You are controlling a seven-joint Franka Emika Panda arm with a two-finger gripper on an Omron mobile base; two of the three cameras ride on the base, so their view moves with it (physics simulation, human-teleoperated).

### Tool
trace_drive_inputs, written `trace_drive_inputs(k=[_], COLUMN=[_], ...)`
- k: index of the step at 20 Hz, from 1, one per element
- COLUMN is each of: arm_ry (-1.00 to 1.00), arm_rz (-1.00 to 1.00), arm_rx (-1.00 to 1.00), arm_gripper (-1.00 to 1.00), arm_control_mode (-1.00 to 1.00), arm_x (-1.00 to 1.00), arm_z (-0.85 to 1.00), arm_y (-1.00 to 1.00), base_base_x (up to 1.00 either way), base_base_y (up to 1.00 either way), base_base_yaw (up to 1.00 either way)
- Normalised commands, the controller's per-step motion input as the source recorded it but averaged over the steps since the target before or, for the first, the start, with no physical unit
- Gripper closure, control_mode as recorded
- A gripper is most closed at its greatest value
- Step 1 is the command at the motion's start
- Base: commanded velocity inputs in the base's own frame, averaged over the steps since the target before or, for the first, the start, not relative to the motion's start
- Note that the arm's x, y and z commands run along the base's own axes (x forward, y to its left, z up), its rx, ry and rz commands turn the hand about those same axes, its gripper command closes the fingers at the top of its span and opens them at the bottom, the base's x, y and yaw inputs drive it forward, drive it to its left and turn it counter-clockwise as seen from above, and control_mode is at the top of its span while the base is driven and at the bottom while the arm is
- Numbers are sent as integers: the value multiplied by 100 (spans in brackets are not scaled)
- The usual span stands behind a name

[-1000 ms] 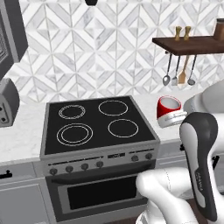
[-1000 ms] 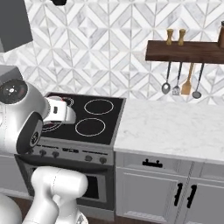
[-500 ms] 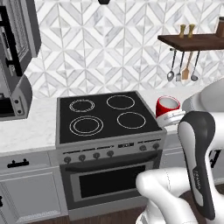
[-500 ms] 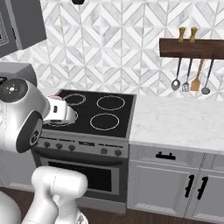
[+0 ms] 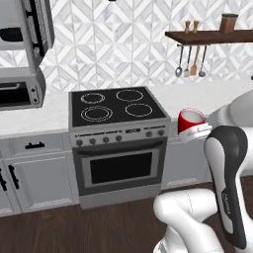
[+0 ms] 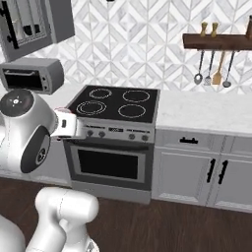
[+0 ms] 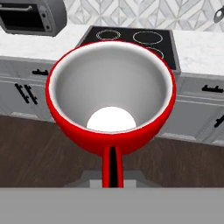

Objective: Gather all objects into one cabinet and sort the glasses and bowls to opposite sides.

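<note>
You see the end effector (image 7: 113, 168) clenched on the handle of the red mug with a white inside (image 7: 111, 94), carrying it upright and clear of any surface, in front of the black four-ring stove (image 5: 116, 106) and above the dark wooden floor (image 5: 59, 230). In the left base view the mug (image 5: 190, 120) sits at the arm's tip, just right of the stove's front corner.

At upper left, the grey panelled wall cabinet (image 5: 35, 24) stands with its door open; a dark rounded shape inside it may be the wide black bowl (image 5: 11, 34), though you cannot confirm this. Below the cabinet a grey toaster oven (image 6: 33, 74) rests on the white marble worktop (image 6: 206, 110). A wooden wall shelf (image 5: 210, 34) carries spice jars and a brown canister, with utensils hanging beneath; none belong to the task.

Judged progress: the mug is in transit and not yet stored. Remaining, as far as you can tell, are its placement in the cabinet, the tumbler's gathering, and the sorting of glass and bowl to opposite sides.
</note>
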Motion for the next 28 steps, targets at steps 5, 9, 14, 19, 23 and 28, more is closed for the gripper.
trace_drive_inputs(k=[5, 9, 14, 19, 23, 28], arm_ry=[0, 0, 0, 0, 0, 0], arm_rz=[0, 0, 0, 0, 0, 0], arm_rx=[0, 0, 0, 0, 0, 0], arm_gripper=[100, 100, 100, 100, 100, 100], arm_control_mode=[100, 100, 100, 100, 100, 100], arm_x=[0, 0, 0, 0, 0, 0], arm_z=[0, 0, 0, 0, 0, 0], arm_y=[0, 0, 0, 0, 0, 0], base_base_x=[-100, -100, -83, -32, 24, 78], base_base_y=[98, 100, 100, 100, 88, 35], base_base_yaw=[6, 3, 1, 0, 0, 0])
